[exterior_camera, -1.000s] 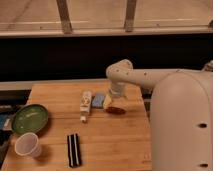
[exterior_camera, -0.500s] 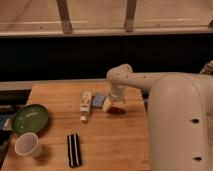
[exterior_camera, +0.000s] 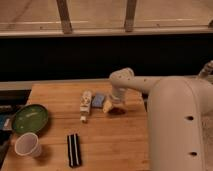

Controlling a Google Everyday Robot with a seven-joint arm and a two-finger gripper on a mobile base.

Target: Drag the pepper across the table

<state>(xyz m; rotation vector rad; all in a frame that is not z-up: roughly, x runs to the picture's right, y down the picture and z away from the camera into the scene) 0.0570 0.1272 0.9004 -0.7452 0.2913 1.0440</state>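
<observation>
Dark-red pepper (exterior_camera: pixel 118 111) lies on the light wooden surface (exterior_camera: pixel 117 146), in its far right part, just right of the blue sponge (exterior_camera: pixel 101 102). The tool (exterior_camera: pixel 117 103) hangs low right above the pepper; whether it is open or closed I cannot tell. A white tube (exterior_camera: pixel 85 105) lies left of the sponge. Near left are a green plate (exterior_camera: pixel 30 119), a white cup (exterior_camera: pixel 27 145) and a black strip (exterior_camera: pixel 73 149).

Beyond your tabletop (exterior_camera: pixel 117 145) runs a dark wall (exterior_camera: pixel 60 60) under bright windows (exterior_camera: pixel 97 11) split by two slanted posts (exterior_camera: pixel 64 16); the end effector (exterior_camera: pixel 116 105) sits low over the tabletop's middle-right.
</observation>
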